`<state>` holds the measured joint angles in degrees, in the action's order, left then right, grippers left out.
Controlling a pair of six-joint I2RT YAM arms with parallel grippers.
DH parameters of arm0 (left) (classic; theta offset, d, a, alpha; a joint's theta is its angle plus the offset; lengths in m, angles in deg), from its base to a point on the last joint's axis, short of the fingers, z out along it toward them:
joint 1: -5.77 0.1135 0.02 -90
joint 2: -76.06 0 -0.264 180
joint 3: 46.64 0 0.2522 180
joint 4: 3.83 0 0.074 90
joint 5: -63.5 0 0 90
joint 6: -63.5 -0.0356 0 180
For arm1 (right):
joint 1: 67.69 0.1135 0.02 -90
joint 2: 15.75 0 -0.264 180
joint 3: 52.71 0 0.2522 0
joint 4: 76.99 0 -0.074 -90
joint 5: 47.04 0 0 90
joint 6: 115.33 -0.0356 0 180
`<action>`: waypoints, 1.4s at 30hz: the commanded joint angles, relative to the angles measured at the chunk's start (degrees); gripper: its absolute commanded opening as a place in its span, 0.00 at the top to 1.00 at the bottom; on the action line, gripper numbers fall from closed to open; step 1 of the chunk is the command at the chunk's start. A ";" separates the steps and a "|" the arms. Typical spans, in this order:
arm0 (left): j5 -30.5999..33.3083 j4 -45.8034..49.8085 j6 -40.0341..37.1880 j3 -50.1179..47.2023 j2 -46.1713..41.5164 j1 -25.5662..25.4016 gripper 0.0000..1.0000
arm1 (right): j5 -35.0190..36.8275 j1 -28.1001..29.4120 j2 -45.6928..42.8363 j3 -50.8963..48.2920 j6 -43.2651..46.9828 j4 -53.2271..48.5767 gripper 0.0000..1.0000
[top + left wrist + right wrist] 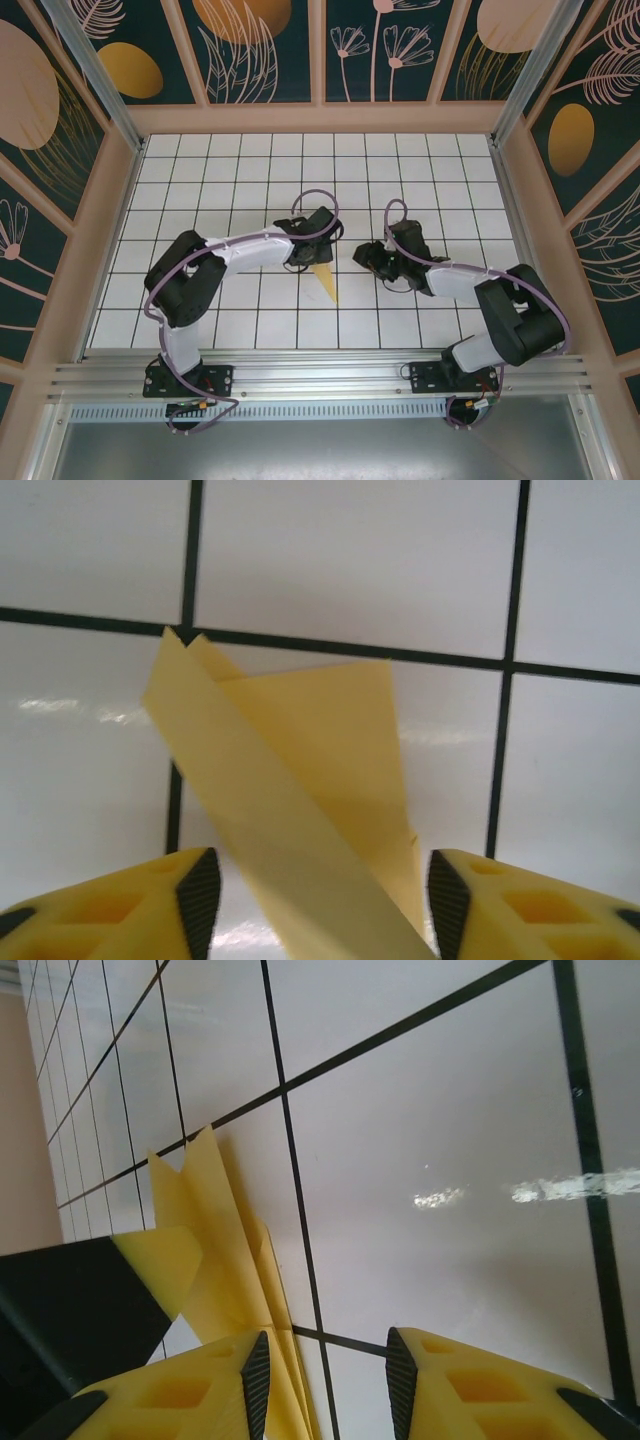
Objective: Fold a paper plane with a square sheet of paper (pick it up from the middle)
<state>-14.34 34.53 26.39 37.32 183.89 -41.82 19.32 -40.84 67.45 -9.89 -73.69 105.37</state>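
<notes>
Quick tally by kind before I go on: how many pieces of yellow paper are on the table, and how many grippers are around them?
Yellow paper, partly folded: 1
Grippers: 2, the left gripper and the right gripper
Total: 3

paper plane (325, 281), upper end hidden beneath left pincer (309, 258)
</notes>
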 commanded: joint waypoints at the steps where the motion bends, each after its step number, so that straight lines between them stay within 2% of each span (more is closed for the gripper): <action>1: 1.80 -0.61 0.69 -3.23 -4.58 -0.04 0.50 | -2.29 1.07 1.18 -0.24 -0.09 2.29 0.61; 8: 2.76 -4.22 1.74 -9.80 -9.27 0.04 0.78 | -4.83 5.33 4.08 2.98 2.95 0.51 0.60; 15: 2.51 -6.61 1.52 -13.60 -12.43 -0.03 0.96 | -5.27 8.63 6.55 6.19 5.05 -0.12 0.59; 23: 1.80 -8.65 1.19 -16.74 -13.17 0.03 1.00 | -4.26 11.77 10.82 11.61 8.00 -3.80 0.58; 28: 1.55 -8.91 1.17 -18.25 -14.07 -0.04 1.00 | 0.51 11.66 12.33 16.67 12.42 -11.16 0.58; 42: 1.80 -9.87 0.28 -20.33 -15.24 0.02 1.00 | -5.65 11.91 17.67 20.49 17.43 -12.90 0.55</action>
<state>-12.53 25.39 27.76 17.71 169.75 -41.82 15.82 -29.10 83.85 8.71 -58.67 94.11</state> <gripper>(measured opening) 0.066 0.446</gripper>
